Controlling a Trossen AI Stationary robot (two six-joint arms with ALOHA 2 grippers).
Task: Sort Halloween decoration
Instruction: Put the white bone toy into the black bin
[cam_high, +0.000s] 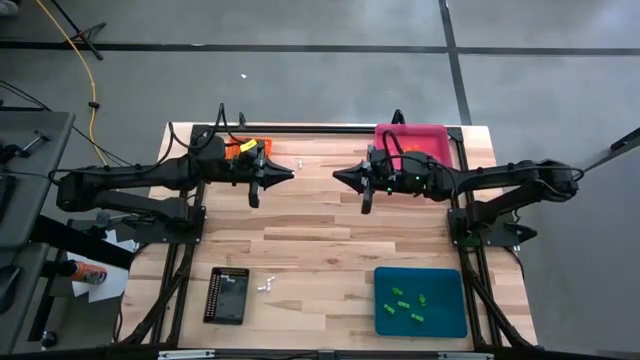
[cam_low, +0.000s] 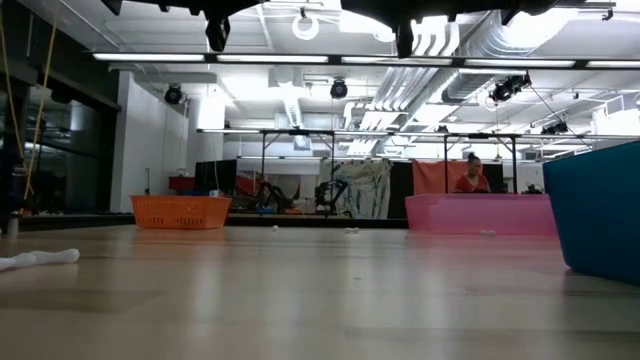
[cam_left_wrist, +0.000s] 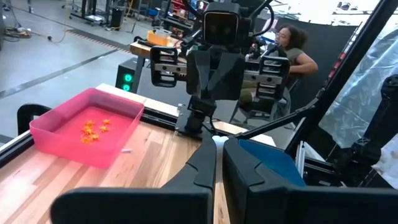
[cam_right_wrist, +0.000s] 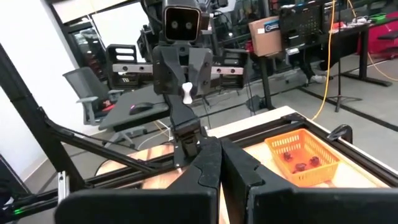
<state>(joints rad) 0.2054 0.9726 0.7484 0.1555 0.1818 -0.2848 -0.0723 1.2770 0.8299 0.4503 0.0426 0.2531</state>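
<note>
Both arms hover level over the middle of the table, tip to tip. My left gripper (cam_high: 289, 175) (cam_left_wrist: 216, 142) points toward the table's right and is shut on a tiny white bone-shaped trinket (cam_right_wrist: 185, 92). My right gripper (cam_high: 338, 175) (cam_right_wrist: 221, 145) points toward the left and is shut on nothing. Orange trinkets (cam_left_wrist: 91, 130) lie in the pink tray (cam_high: 412, 136). Dark brown ones (cam_right_wrist: 300, 162) lie in the orange tray (cam_high: 243, 147), green ones (cam_high: 408, 305) in the teal tray (cam_high: 450, 322). Loose white trinkets lie on the wood near the orange tray (cam_high: 298, 161) and beside the black tray (cam_high: 265, 285). My left gripper pinches the white trinket (cam_right_wrist: 185, 92) between its two fingertips, the fingers level and coming from the table's left. The trinket stands upright across the tips, lifted well clear of the table.
The black tray (cam_high: 227, 295) sits near the front left, the teal tray at the front right. A black frame rail (cam_high: 320, 128) runs along the far edge. Bare wood (cam_high: 320, 240) lies between the trays. A person (cam_left_wrist: 292, 53) sits in the room beyond the table.
</note>
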